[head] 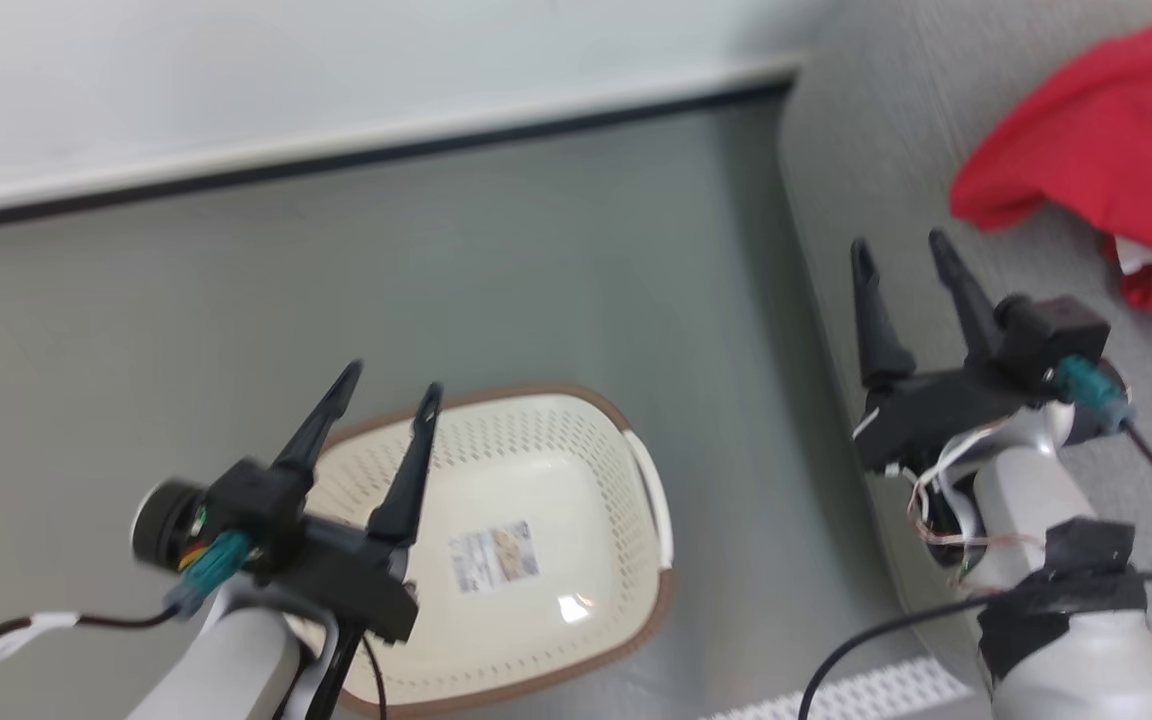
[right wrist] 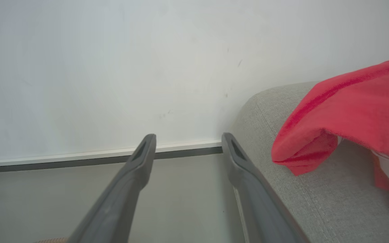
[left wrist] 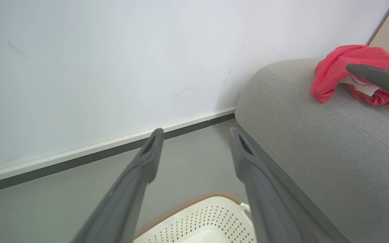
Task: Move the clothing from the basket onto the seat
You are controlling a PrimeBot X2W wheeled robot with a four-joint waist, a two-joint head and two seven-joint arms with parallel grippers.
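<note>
Across the top of the head view, from nine to one o'clock, runs the plain white wall (head: 336,70) with its dark skirting strip (head: 336,160); below it spreads the smooth grey-green floor (head: 436,280). At two to four o'clock sits the large light grey woven-fabric sofa seat (head: 896,120), its rounded corner near the wall (the left wrist view (left wrist: 316,135) and the right wrist view (right wrist: 316,202) show the same corner). At six o'clock the cream-white perforated plastic laundry basket with a brown rim band (head: 636,430) stands on the floor, just beside the sofa's edge but apart from it.

The soft bright red fabric clothing (head: 1106,150) lies heaped on the seat at two o'clock, a white band showing under its fold, well apart from the basket. It also shows in the left wrist view (left wrist: 336,64) and the right wrist view (right wrist: 356,111).

The left gripper (head: 391,380) hovers at seven o'clock over the basket's left side, its two long dark fingers spread wide with only floor and basket showing between them. The right gripper (head: 897,243) hangs at four o'clock over the sofa's edge, fingers likewise wide apart, near the clothing but not touching it.

A small printed paper label (head: 494,556) lies on the basket's inner bottom.
</note>
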